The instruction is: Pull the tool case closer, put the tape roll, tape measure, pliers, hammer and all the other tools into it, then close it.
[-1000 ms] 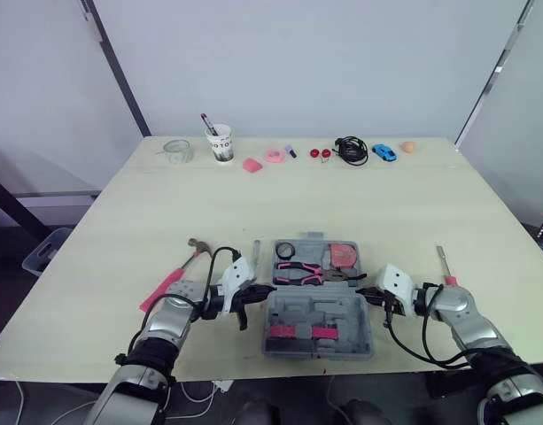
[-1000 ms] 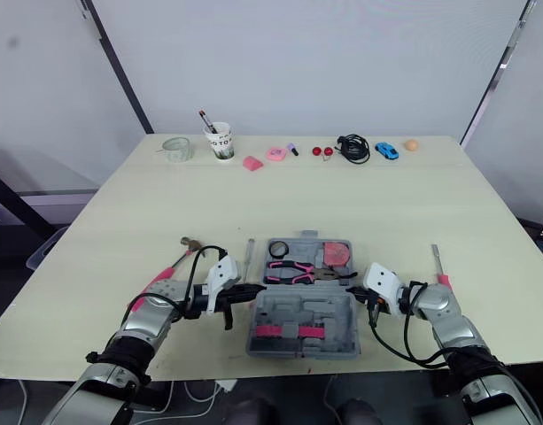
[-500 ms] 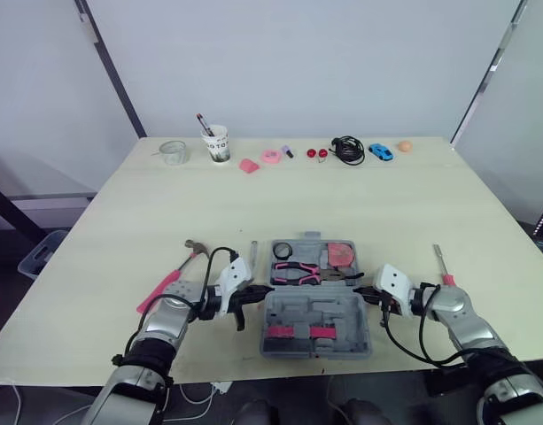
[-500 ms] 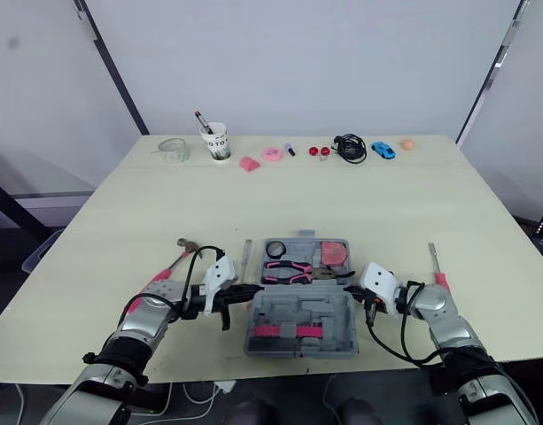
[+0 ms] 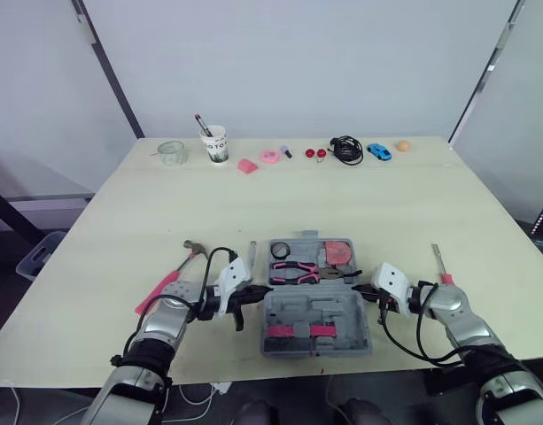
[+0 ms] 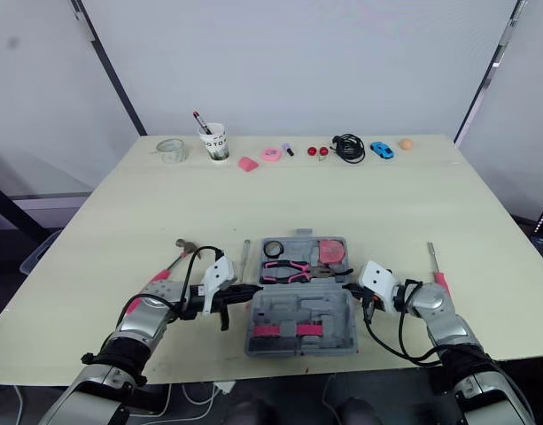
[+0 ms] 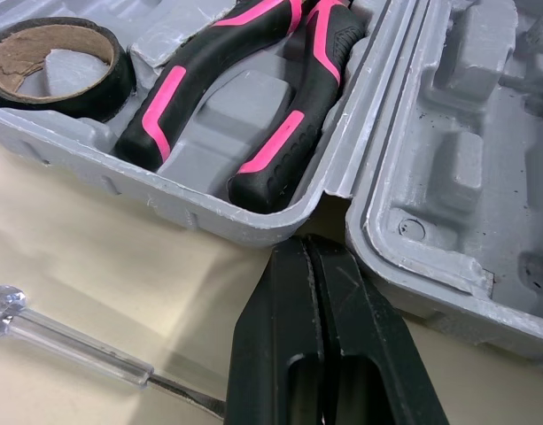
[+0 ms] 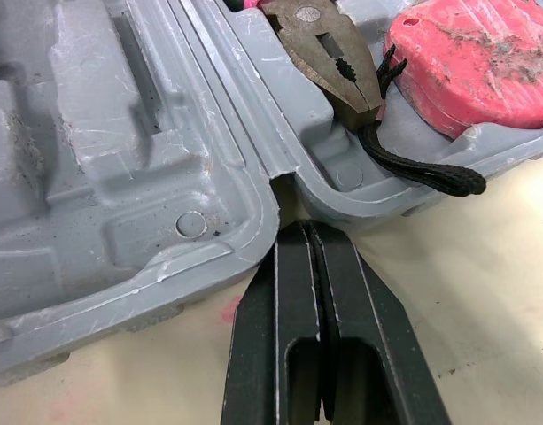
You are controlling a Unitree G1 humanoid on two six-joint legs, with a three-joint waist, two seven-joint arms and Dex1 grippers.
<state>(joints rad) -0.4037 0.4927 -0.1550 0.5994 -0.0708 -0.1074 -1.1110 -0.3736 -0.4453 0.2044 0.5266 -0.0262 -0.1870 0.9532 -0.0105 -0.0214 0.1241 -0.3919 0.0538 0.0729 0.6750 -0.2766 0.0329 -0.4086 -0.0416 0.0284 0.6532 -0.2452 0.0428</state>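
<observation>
The grey tool case (image 5: 276, 312) lies open near the table's front edge, its lid half toward me. The far half holds the black tape roll (image 7: 50, 53), pink-handled pliers (image 7: 253, 88) and red tape measure (image 8: 475, 62). My left gripper (image 7: 308, 248) is shut, its tips at the hinge notch on the case's left side. My right gripper (image 8: 308, 232) is shut at the hinge notch on the right side. A pink-handled hammer (image 5: 169, 283) lies left of the case, and a clear-handled screwdriver (image 5: 252, 255) sits between hammer and case. A red-handled screwdriver (image 5: 442, 267) lies to the right.
Along the far edge stand a glass jar (image 5: 172, 151), a cup with pens (image 5: 216, 143), small pink pieces (image 5: 271, 157), a black cable (image 5: 347, 150), a blue toy car (image 5: 377, 150) and an orange ball (image 5: 402, 145). The table's front edge runs just below the case.
The view has shifted a little. Both grippers stay shut at the case's sides, and the case and tools keep their places on the table.
</observation>
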